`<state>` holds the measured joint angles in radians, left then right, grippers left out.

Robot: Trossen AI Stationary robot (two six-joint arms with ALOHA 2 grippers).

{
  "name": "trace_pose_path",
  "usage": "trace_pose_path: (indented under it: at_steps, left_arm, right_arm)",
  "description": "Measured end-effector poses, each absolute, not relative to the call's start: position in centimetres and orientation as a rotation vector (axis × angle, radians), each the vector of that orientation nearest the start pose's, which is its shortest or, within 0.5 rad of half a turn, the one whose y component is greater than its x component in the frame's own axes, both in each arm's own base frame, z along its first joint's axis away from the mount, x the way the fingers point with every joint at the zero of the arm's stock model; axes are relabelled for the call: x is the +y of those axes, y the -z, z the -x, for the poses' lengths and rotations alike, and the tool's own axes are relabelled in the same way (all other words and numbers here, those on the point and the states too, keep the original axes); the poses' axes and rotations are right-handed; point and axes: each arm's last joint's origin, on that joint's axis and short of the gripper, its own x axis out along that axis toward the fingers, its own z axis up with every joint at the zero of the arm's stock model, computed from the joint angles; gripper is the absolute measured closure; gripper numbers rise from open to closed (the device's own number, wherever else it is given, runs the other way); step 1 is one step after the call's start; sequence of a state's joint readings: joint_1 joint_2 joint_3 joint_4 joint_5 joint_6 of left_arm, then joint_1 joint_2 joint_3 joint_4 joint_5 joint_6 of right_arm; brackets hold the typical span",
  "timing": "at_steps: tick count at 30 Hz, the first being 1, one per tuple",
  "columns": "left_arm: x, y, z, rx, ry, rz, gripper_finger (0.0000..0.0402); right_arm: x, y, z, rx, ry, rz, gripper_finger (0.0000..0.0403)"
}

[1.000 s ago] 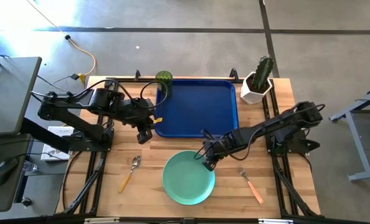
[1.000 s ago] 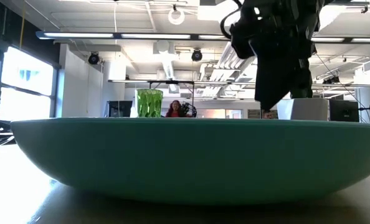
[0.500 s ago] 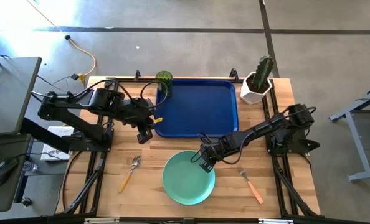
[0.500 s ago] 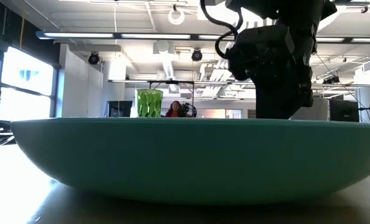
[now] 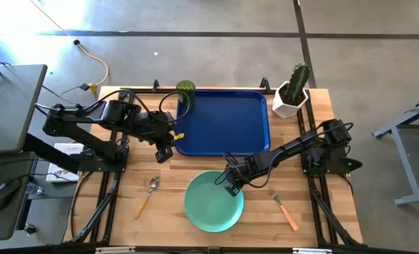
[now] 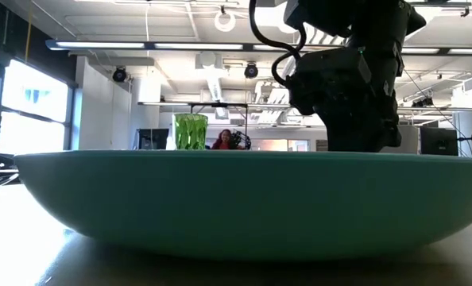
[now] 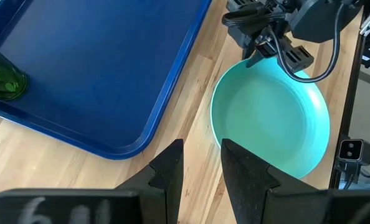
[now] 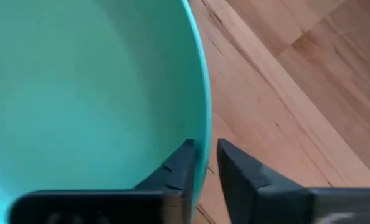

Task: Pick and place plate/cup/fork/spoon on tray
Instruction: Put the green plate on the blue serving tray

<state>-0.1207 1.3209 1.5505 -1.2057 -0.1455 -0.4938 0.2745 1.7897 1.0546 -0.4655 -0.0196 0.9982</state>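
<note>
I have the right gripper [image 5: 230,188] down at the far rim of the plate [image 5: 213,202], its fingers [image 8: 180,167] a little apart and straddling that rim, one inside the dish and one outside. The plate lies on the worktop [image 5: 315,185] near its front edge, just in front of the tray [image 5: 222,121]. My left gripper [image 5: 163,152] waits by the tray's left edge, fingers [image 7: 166,175] slightly apart and holding nothing.
</note>
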Motion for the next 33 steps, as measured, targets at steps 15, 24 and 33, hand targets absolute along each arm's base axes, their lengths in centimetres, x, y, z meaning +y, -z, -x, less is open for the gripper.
trace_pose_path:
  at_steps: [15,24,33]
  left_arm:
    - [-2.4,-39.4,-23.2,0.937,-0.260,0.326,0.0302]
    - [-2.4,-39.4,-23.2,0.937,-0.260,0.326,0.0302]
    - [-2.4,-39.4,-23.2,0.940,-0.253,0.330,0.0302]
  right_arm:
    - [9.1,-15.2,-32.1,1.194,0.394,-0.789,0.0400]
    - [9.0,-16.8,-31.8,1.143,0.374,-0.775,0.0402]
    - [8.6,-18.3,-31.5,1.096,0.361,-0.760,0.0402]
